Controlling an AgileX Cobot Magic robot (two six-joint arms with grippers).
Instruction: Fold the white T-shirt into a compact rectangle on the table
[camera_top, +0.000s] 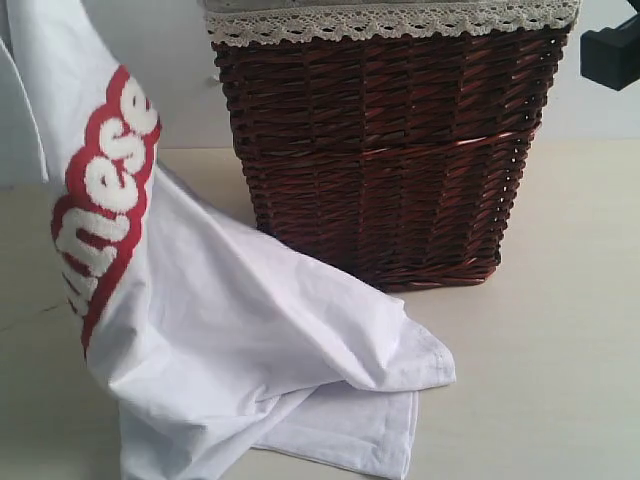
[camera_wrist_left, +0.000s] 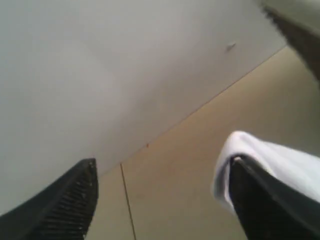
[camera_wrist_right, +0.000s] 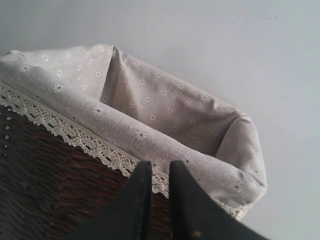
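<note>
Exterior view shows you the white T-shirt (camera_top: 250, 330) hanging up high beside the basket (camera_top: 390, 150), its bottom bunched on the table (camera_top: 540, 350). No fold is made yet; you must lay it flat first. Your left gripper (camera_wrist_left: 160, 200) is wide, with cloth draped on one finger. Your right gripper (camera_wrist_right: 160, 200) is narrow and holds nothing, to the right of the basket.

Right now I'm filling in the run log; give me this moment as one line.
white T-shirt: unfolded, partly lifted, rest on table | left gripper: open, cloth draped on one finger | right gripper: near-closed, empty, to the right of basket
</note>
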